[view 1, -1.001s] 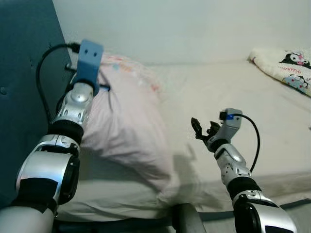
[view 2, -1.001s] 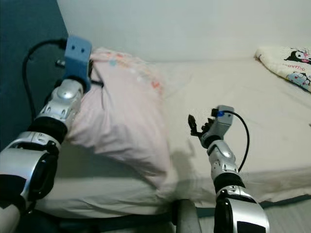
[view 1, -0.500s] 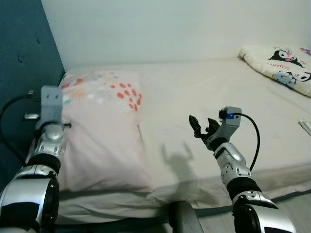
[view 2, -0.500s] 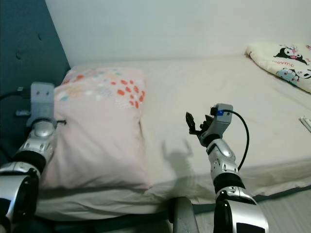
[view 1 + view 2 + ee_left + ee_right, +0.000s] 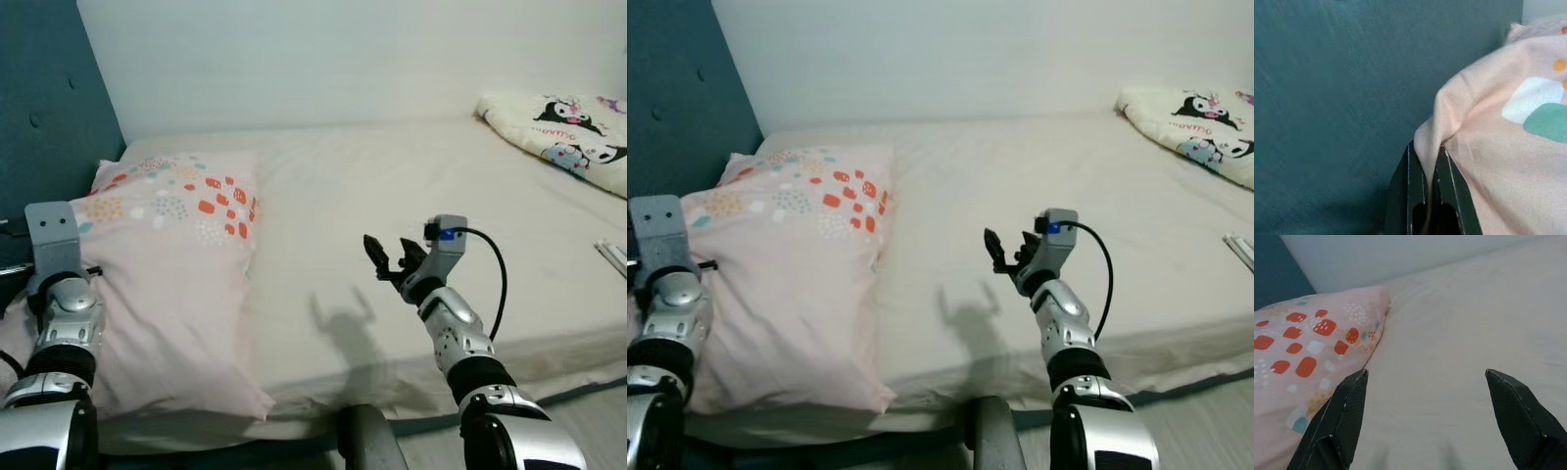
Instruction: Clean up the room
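While pinching a corner of the pillow (image 5: 171, 284) in the left gripper (image 5: 1426, 188), holds the right gripper (image 5: 386, 260) spread wide; blanket (image 5: 558, 137) untidied.

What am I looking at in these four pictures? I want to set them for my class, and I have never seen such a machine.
It is a two-armed robot beside a bed. Two pictures come from the cameras in its head, looking down; two come from cameras on its wrists. Each silver arm ends in an end effector with two black fingers. The left end effector is shut on a corner of the pink spotted pillow, which lies flat against the blue headboard. The right end effector hangs open above the bare sheet, holding nothing. A cartoon-print blanket lies at the far end.
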Tool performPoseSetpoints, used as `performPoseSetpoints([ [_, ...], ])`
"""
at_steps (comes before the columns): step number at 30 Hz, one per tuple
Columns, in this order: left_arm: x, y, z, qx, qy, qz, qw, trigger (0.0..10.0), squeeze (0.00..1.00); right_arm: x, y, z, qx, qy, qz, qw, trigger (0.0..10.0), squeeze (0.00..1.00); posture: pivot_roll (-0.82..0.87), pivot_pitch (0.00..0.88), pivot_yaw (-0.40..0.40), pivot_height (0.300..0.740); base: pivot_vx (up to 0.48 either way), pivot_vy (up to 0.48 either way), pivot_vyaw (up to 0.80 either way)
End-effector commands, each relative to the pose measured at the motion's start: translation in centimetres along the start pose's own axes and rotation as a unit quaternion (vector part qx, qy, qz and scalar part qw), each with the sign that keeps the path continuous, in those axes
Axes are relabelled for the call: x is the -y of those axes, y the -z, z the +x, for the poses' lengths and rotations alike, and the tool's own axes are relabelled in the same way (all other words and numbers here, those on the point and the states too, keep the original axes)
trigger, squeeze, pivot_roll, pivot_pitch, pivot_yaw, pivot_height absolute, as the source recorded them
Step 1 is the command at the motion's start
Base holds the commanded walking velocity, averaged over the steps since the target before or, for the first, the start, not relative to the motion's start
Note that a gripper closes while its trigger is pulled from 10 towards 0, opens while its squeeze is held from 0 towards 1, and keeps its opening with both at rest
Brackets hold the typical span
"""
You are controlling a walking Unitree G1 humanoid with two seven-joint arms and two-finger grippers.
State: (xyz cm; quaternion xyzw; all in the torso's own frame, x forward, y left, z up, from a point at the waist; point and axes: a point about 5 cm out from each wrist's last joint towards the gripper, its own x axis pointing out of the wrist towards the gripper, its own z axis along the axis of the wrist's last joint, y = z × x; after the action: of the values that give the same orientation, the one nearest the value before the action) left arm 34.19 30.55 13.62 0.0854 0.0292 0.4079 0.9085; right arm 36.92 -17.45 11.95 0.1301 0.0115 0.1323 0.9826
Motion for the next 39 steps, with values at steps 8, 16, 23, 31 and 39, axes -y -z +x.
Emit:
performPoseSetpoints([
  [8,2.1,5.2,-3.0,-0.151,0.033,-0.066,0.986,0.0,0.0,-0.9,0.5,0.2,-0.012,-0.014,-0.002,1.0,10.0,0.0,-0.09,0.0,-0.027,0.483,0.0,0.0,0.0],
  [16,2.7,3.2,-2.7,-0.1,0.066,-0.07,0.99,10.0,1.0,-1.0,0.8,0.1,-0.016,-0.015,-0.002,1.0,10.0,0.0,-0.09,0.0,-0.023,0.483,0.0,0.0,0.0],
  [23,2.6,0.2,-1.4,-0.046,0.108,-0.066,0.991,10.0,1.0,-0.9,0.7,0.1,-0.017,-0.015,-0.002,1.0,10.0,0.0,-0.09,0.0,-0.023,0.483,0.0,0.0,0.0],
  [31,2.0,-4.7,-0.2,0.024,0.219,0.042,0.974,10.0,1.0,-0.7,0.5,0.3,-0.02,-0.006,-0.002,1.0,10.0,0.0,-0.08,0.0,-0.026,0.483,0.0,0.0,0.0],
  [39,4.1,-11.3,-3.3,0.143,0.363,-0.156,0.907,10.0,0.0,0.2,-0.1,0.1,0.001,0.012,0.017,1.0,10.0,0.0,-0.08,0.0,-0.036,0.498,0.0,0.0,0.0],
])
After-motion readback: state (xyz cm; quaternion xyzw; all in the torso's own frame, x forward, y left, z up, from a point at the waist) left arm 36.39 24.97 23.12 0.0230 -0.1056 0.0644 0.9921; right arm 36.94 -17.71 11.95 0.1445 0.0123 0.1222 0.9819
